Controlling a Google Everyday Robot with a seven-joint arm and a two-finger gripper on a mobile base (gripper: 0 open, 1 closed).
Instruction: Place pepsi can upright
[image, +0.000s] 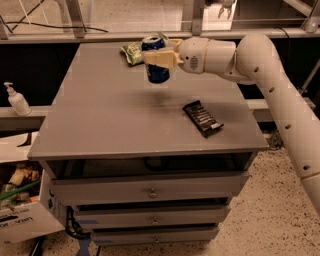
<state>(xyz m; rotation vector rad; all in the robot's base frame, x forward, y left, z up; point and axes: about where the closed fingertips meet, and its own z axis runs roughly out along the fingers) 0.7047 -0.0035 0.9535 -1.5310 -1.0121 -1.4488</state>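
The pincer (157, 57) hangs over the far middle of the worktop (105, 120), clamped on the pepsi can (159, 74). One pale finger crosses the can's front and covers the middle of its label; the other finger is hidden behind the can. The can stands upright in the grip, silver top up, and is held clear of the surface, with a faint shadow on the worktop beneath it. Its logo cannot be made out.

Just behind and to the left of the can lies the green chip bag (131, 52), partly covered by the can and the finger. The white arm (260, 65) runs from the pincer to the right and down, and is cut off at the picture's right edge.

Nearer the front right of the worktop, well apart from the can, lies the flat black snack bar (202, 118). Below are drawers (150, 191). At the left stand a pump bottle (17, 99) and a cardboard box (20, 220), cut off by the edge, its contents hard to tell.
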